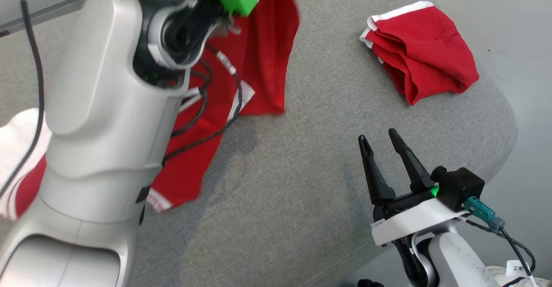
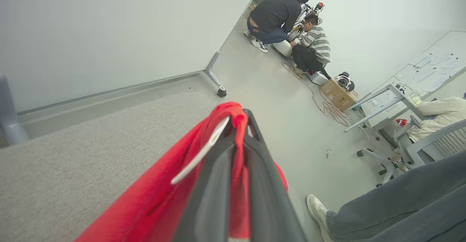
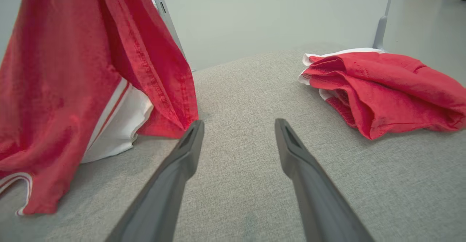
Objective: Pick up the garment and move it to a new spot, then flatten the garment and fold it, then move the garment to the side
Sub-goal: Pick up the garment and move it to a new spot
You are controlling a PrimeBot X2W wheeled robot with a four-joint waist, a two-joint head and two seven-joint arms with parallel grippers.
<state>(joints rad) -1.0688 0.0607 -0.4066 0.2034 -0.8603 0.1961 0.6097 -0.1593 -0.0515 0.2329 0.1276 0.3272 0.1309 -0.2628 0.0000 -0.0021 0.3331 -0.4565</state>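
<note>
Left pincer (image 2: 241, 116) tight on garment (image 2: 145, 205)

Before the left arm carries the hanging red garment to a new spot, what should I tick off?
1. Grip: left gripper shut on the red garment: ok.
2. Lift: garment clear of the grey table: not ok, its lower hem looks to rest on the surface.
3. Other arm: right gripper open, holding nothing: ok.
4. Landing room: bare table between the hanging garment and the folded red garment: ok.
5. Snags: garment free of the left arm's cables: cannot tell, they cross in front of it.
6. Bystander: person's leg clear of the carry path: cannot tell.
</note>
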